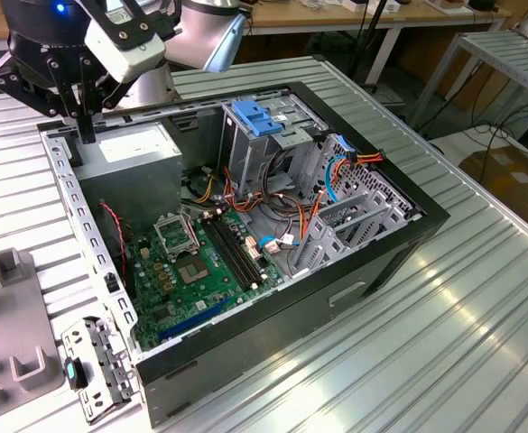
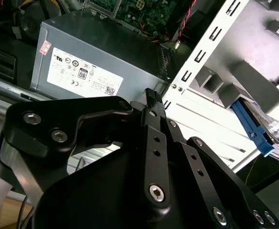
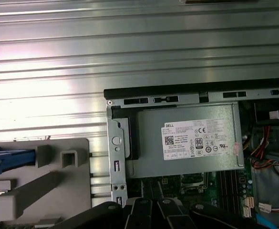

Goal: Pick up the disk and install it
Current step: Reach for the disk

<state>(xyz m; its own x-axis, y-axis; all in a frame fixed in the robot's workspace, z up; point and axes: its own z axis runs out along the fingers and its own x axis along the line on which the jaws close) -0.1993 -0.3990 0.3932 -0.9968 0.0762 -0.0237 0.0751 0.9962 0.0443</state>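
The disk [image 2: 278, 131] lies in a grey holder [image 3: 58, 176] on the table beside the computer case. Part of its silver body and one blue side rail [image 3: 9, 160] show in both wrist views. My gripper [image 1: 84, 133] hangs over the case's back corner in the exterior view's upper left, just above the grey power supply box [image 1: 133, 152] with the white sticker. Its black fingers [image 2: 151, 98] are pressed together with nothing between them. The disk sits apart from the gripper, off to the side of the case frame.
The open computer case [image 1: 354, 280] shows a green motherboard [image 1: 200, 262], cables and a grey drive cage [image 1: 273, 158] with a blue latch [image 1: 259, 117] on top. A loose grey bracket [image 1: 97, 365] lies by the case's near corner. The ribbed metal table [image 1: 444, 361] extends to the exterior view's right.
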